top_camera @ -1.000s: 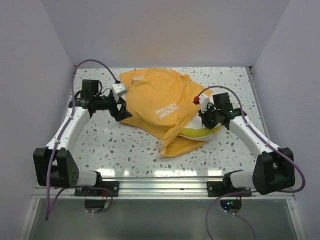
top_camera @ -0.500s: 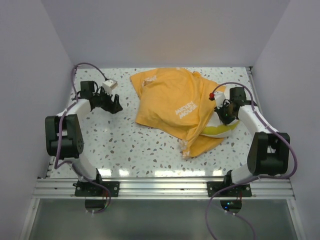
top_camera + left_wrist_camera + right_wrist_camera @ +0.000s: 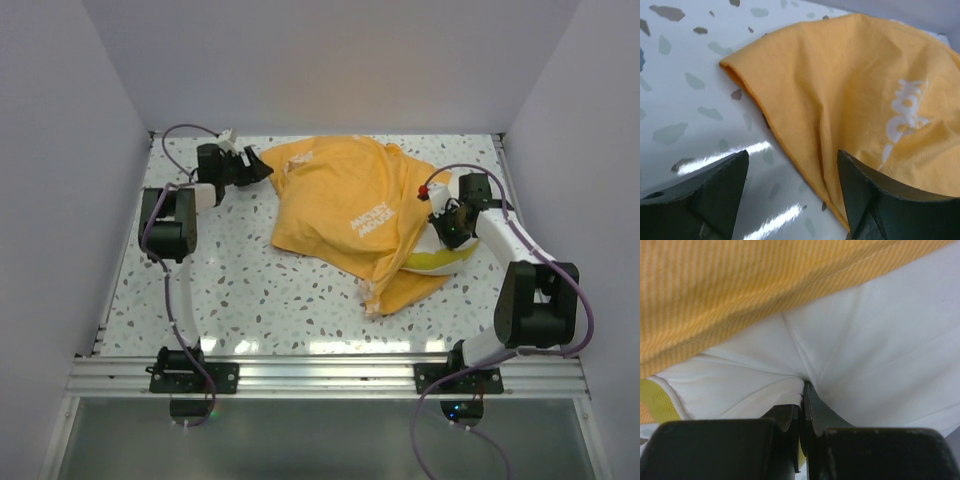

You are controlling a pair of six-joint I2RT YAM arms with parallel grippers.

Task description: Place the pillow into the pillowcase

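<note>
The orange-yellow pillowcase (image 3: 335, 205) lies bunched across the middle of the table, with white lettering on top. The cream-white pillow (image 3: 438, 262) pokes out of its right side, showing a yellow-green strip. My right gripper (image 3: 447, 226) is shut on a fold of the white pillow (image 3: 880, 335) fabric, just below the pillowcase (image 3: 740, 285) hem. My left gripper (image 3: 262, 169) stands open at the pillowcase's far-left corner. In the left wrist view the left gripper (image 3: 790, 162) has the pillowcase (image 3: 865, 95) edge lying between its fingers, with no grip on it.
The speckled white table (image 3: 240, 290) is walled in on the left, right and back. An aluminium rail (image 3: 320, 375) with both arm bases runs along the near edge. Purple cables loop off both arms.
My left arm has swung from the table's left side up to the pillowcase's far-left corner. Pillow and pillowcase shifted right a second ago with my right gripper, which has since stayed still.
</note>
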